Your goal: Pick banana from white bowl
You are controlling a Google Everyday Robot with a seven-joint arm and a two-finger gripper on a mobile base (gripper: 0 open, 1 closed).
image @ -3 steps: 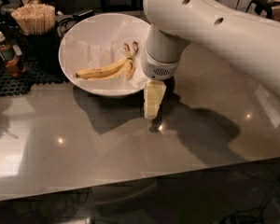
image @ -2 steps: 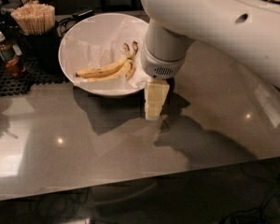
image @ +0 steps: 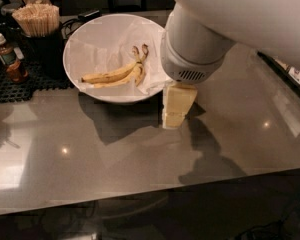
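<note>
Two yellow bananas (image: pixel 115 74) with brown spots lie in the white bowl (image: pixel 78 44), on its crumpled white paper liner. The bowl stands at the back of the grey counter. My gripper (image: pixel 173 120) hangs from the big white arm just right of the bowl, past its front right rim. Its cream-coloured fingers (image: pixel 177 102) point down at the counter and hold nothing. The arm's white wrist hides the bowl's right edge.
A black cup of wooden stir sticks (image: pixel 38 20) and a small brown bottle (image: pixel 9 59) stand on a black mat (image: pixel 20 84) left of the bowl. The counter's front edge (image: pixel 140 194) runs across the lower part of the view.
The arm has risen and come nearer the camera. The gripper has stayed just right of the bowl. The bananas have not moved.
</note>
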